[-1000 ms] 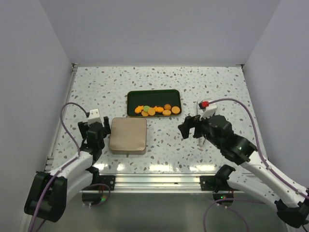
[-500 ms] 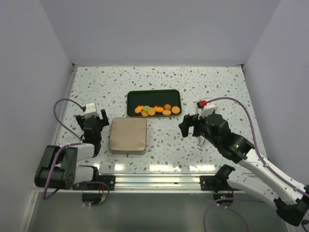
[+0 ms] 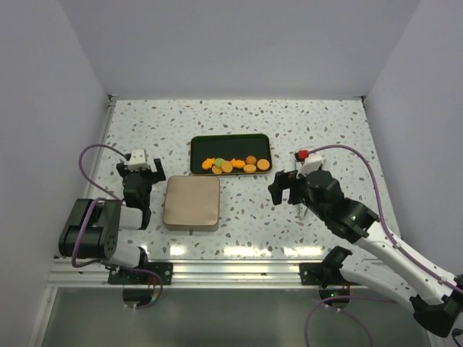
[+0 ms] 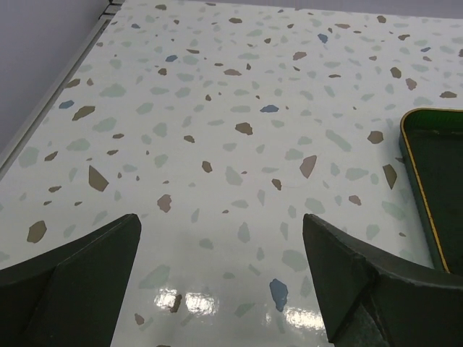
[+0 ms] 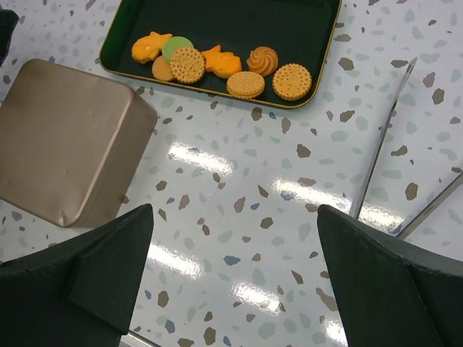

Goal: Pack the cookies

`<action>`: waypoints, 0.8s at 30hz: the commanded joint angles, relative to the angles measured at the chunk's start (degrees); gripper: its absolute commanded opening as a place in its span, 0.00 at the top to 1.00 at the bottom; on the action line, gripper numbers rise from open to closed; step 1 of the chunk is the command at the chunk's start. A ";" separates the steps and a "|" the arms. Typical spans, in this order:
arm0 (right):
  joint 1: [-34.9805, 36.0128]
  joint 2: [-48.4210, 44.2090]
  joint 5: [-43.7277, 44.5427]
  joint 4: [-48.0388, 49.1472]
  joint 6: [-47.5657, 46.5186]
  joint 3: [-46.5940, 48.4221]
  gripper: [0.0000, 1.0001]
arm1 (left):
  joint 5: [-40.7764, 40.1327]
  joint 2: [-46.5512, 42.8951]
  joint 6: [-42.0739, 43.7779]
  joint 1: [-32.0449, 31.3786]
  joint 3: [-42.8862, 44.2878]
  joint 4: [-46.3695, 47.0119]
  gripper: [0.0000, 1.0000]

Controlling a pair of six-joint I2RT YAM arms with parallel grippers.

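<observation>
Several cookies [image 3: 233, 164], mostly orange with one green, lie in a row in a dark green tray [image 3: 230, 142] at the table's middle back. They also show in the right wrist view [image 5: 217, 62]. A closed tan tin [image 3: 192, 202] sits in front of the tray, also in the right wrist view [image 5: 65, 139]. My left gripper [image 3: 140, 172] is open and empty left of the tin, over bare table [image 4: 221, 238]. My right gripper [image 3: 283, 189] is open and empty, right of the tin and in front of the tray's right end.
The tray's left edge [image 4: 427, 181] shows at the right of the left wrist view. Grey walls close the table on three sides. A metal rail [image 3: 231, 269] runs along the near edge.
The left arm has moved toward the back of the table, and its gripper has moved up and turned beside the tin. The right gripper has barely shifted.
</observation>
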 commanded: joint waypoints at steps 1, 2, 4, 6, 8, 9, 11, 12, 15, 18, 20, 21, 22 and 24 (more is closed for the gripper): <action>-0.11 -1.03 1.75 0.22 1.28 -0.83 0.01 | 5.23 1.41 3.49 0.46 -2.85 13.21 0.00; -0.11 -1.12 1.84 0.31 1.46 -1.18 0.01 | 6.46 3.68 4.20 0.38 -3.74 17.24 0.00; -0.02 -0.86 2.19 -0.04 1.55 -1.27 0.01 | 5.68 2.31 4.29 -0.06 -2.35 12.11 0.00; -0.02 0.72 2.89 -0.57 0.94 -0.57 0.01 | 5.24 3.62 4.29 -0.24 -3.04 15.34 0.00; -0.11 2.13 4.91 -0.74 -0.99 0.31 0.01 | 5.24 2.65 4.38 -0.33 -2.86 13.59 0.00; -0.02 3.61 6.39 -0.39 -2.39 0.49 0.01 | 5.33 3.26 4.38 -0.33 -3.22 16.38 0.00; -0.11 4.68 12.53 -0.22 -1.88 1.72 0.01 | 5.24 2.57 4.38 -0.33 -2.78 14.04 0.00; -0.11 5.12 14.04 0.39 -0.57 1.80 0.01 | 5.24 2.56 4.38 -0.33 -2.78 14.38 0.00; -0.11 6.87 16.51 5.66 -3.61 0.93 0.01 | 5.24 2.92 4.29 -0.33 -2.96 14.66 0.00; -0.11 10.38 22.90 8.92 -4.34 0.49 0.01 | 5.24 3.09 4.29 -0.33 -2.95 15.26 0.00; -0.02 14.07 28.53 9.97 -3.29 -0.12 0.01 | 5.24 3.00 4.29 -0.33 -2.87 14.91 0.00; -0.37 15.22 32.30 11.37 -5.90 -0.74 0.01 | 5.24 3.00 4.38 -0.33 -2.95 15.00 0.00; -0.81 15.75 32.25 16.35 -8.36 -3.01 0.01 | 5.24 3.00 4.38 -0.33 -2.96 15.09 0.00; -2.65 16.11 25.53 23.65 -15.72 -6.53 0.01 | 5.24 3.00 4.38 -0.33 -2.87 15.00 0.00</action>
